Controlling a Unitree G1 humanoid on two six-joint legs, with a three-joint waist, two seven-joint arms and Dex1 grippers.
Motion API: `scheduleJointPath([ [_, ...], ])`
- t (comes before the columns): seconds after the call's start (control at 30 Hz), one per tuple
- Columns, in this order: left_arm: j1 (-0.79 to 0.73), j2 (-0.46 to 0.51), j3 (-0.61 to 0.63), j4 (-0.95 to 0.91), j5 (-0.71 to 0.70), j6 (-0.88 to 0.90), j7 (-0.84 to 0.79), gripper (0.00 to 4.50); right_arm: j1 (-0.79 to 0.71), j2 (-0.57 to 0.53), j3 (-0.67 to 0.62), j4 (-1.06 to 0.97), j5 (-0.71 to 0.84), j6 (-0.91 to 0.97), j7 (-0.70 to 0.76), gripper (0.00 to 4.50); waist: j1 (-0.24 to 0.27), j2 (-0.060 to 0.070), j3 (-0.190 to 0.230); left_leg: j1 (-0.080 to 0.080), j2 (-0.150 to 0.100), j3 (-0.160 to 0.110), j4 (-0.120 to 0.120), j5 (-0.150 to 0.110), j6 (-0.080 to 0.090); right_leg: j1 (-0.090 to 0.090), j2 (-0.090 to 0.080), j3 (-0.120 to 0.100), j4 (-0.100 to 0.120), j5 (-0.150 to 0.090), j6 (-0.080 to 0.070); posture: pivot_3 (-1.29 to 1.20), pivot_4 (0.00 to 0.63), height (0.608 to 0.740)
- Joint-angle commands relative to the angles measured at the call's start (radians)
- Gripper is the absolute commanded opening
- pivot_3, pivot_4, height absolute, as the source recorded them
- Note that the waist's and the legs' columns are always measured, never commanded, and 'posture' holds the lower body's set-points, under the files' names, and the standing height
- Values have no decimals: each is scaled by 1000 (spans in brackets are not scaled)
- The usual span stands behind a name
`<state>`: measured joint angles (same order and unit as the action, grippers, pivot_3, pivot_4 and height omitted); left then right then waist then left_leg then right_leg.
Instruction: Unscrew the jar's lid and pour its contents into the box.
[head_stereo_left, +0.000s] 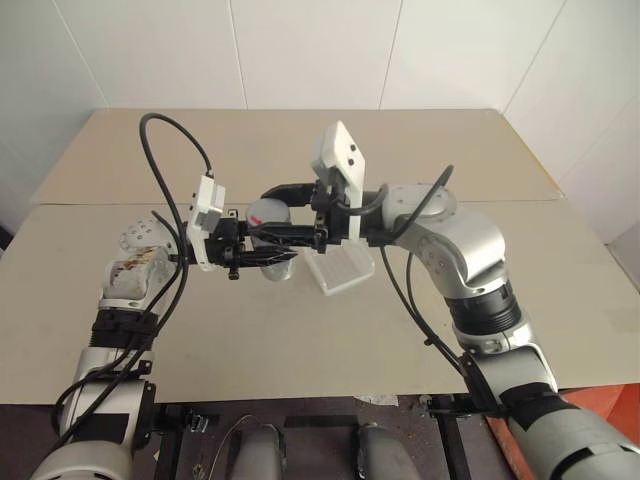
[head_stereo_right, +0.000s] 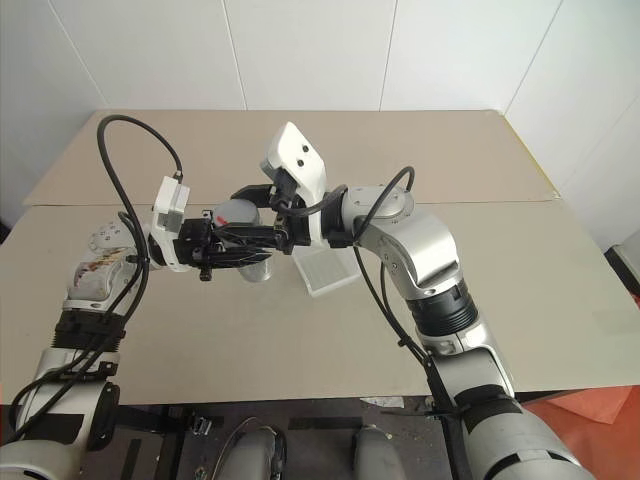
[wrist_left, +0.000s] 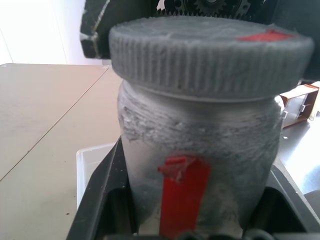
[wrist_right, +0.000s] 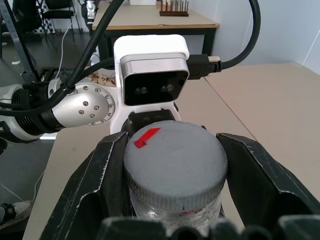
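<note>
Lab: bare table (head_stereo_left: 300, 340), white walls (head_stereo_left: 300, 50), workbenches (wrist_right: 150, 20).

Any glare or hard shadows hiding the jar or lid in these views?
Left wrist view: background blown out white, but jar and lid stay readable. Right wrist view: lid evenly lit, no glare. Left eye view: soft, even light on table, only faint shadows.
</note>
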<state>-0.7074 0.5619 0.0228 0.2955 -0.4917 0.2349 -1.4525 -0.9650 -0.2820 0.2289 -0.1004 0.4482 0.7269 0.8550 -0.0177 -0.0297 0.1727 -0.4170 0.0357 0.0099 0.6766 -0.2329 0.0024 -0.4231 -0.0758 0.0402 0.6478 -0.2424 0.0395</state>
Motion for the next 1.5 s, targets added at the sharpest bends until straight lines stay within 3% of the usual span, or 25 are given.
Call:
scheduleJointPath([
  [0.03, 14, 13, -5, -34, 18, -37, -5, 1925, -61, 6, -94, -13, 63, 33, -18, 2761, -1, 0, 0, 0, 0, 0, 0, 0, 0, 0, 0, 0, 0, 0, 0, 0, 150, 740],
  [0.33, 22, 23, -7, 6, 49, -88, -10, 1925, -60, -84, -221, -59, 137, 114, -70, 2761, 3, 0, 0, 0, 0, 0, 0, 0, 0, 0, 0, 0, 0, 0, 0, 0, 150, 740],
  [0.67, 22, -11, 36, 0, 76, -120, 160, 1925, 365, -312, -284, -221, -24, 47, -208, 2761, 6, 0, 0, -4, -1, -1, 0, 0, 0, -1, -1, -1, -1, 0, 0, 0, 150, 740],
  [0.87, 36, -28, 39, -34, 84, -116, 256, 1925, 558, -236, -353, -177, -49, 68, -360, 2761, -6, 0, 0, -3, -1, -1, 1, 0, 0, -1, 0, 1, 0, 0, 0, 0, 150, 740],
  [1.0, 28, -47, 36, -35, 100, -128, 314, 1925, 595, -208, -295, -79, -148, 3, -427, 2761, -4, 0, 0, -1, -1, -1, 0, 0, 0, 0, 0, 1, -1, 0, 0, 0, 150, 740],
  [1.07, 23, -56, 33, -37, 105, -135, 332, 1925, 600, -194, -279, -47, -180, -26, -447, 3481, 0, 0, 0, -1, -1, -1, 0, 0, 0, 1, -1, 1, -1, 0, 0, 0, 150, 740],
  [1.2, 16, -57, 24, -50, 131, -151, 365, 1925, 605, -206, -244, -35, -226, -55, -442, 4455, 0, 0, 0, -1, -1, 0, 0, 0, 0, 0, 0, 1, -1, 0, 0, 0, 150, 740],
  [1.4, -35, -39, -76, 11, 404, -428, 501, 1925, 614, -313, -292, -180, -137, 29, -306, 4455, 9, 0, 0, -1, -2, -1, 0, 0, 0, 1, -1, 1, -2, 0, 0, 0, 150, 740],
  [1.5, -144, -14, -171, 143, 691, -716, 716, 1925, 525, -380, -363, -292, 49, 248, -221, 4455, 15, 0, 0, -2, -2, -1, 1, 0, 0, 2, -1, 0, -2, 0, 0, 0, 150, 740],
])
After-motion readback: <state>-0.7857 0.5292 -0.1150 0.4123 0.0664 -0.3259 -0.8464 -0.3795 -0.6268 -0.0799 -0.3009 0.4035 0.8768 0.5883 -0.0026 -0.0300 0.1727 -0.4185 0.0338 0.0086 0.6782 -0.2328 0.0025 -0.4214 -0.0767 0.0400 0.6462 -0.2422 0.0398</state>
